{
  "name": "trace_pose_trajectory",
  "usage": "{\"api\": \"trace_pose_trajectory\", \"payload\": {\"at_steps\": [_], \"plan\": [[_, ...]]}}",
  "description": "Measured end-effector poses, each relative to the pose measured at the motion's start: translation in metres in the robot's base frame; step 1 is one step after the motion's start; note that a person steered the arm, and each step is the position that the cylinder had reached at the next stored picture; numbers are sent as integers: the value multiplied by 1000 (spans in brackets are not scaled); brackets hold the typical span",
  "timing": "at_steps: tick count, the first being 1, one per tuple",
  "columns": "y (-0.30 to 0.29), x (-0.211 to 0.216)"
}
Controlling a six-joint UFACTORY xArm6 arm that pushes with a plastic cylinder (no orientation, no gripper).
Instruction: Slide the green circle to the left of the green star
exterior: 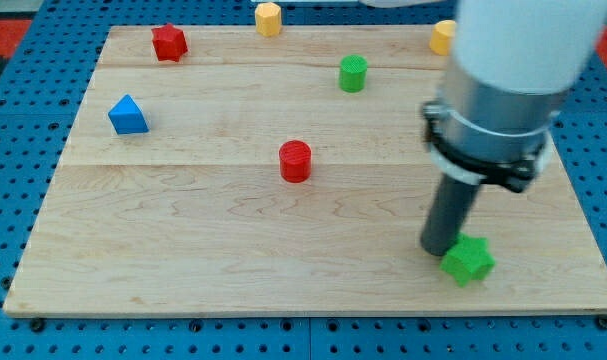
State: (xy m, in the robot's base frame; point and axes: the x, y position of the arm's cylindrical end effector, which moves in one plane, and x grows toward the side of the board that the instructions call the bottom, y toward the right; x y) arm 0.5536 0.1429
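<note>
Tip (439, 247) touching green star (468, 260), gripperless, grasping nothing, well apart from green circle (353, 73): likely light, rigid, apt to roll off-line; best pushed squarely from view's top.

A pale wooden board (233, 250) lies on a blue perforated surface (13, 150) under even light.
</note>
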Motion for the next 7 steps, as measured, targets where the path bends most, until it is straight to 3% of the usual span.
{"api": "trace_pose_trajectory", "payload": {"at_steps": [2,5,7], "plan": [[-44,-28],[-22,-128],[-18,-164]]}}
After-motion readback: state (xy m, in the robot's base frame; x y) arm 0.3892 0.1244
